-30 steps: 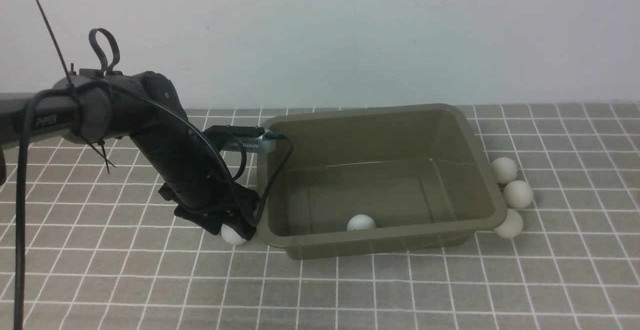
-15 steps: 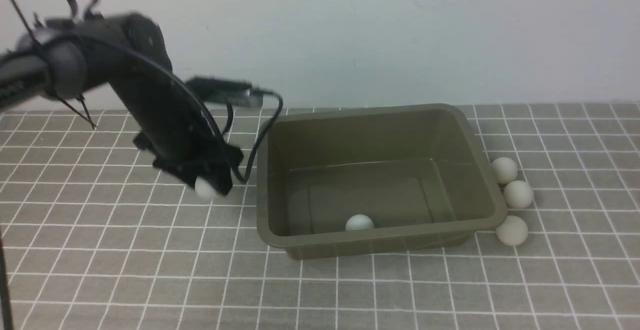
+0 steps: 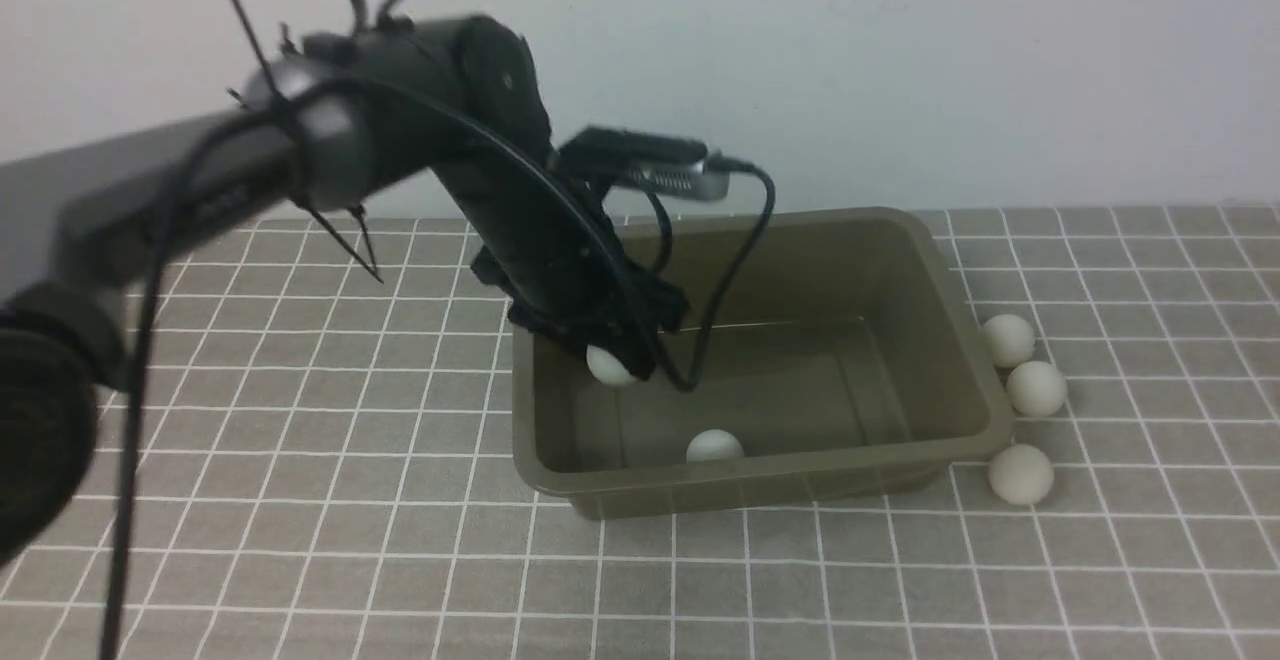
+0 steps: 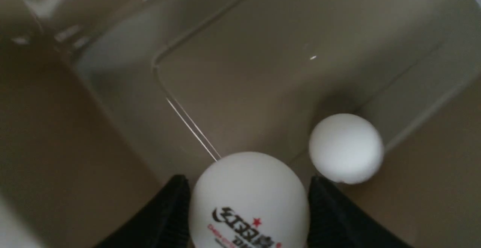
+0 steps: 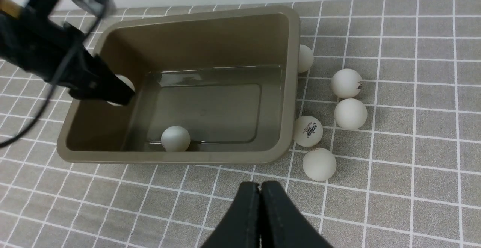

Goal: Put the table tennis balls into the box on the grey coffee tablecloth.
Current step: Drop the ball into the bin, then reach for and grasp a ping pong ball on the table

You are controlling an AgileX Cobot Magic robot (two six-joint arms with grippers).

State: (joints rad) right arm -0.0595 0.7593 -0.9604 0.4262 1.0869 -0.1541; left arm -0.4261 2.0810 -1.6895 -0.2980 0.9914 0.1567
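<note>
Left gripper (image 3: 618,360) clamps one table tennis ball (image 4: 248,191) above the left end of the box (image 3: 760,485) on the grey coffee tablecloth (image 3: 300,500); a second ball (image 3: 714,445) lies inside. Step judged: drop-off, so next the jaws need only part. Five loose balls (image 5: 350,113) sit by the box's right wall; right gripper (image 5: 260,203) is pinched together, empty.
</note>
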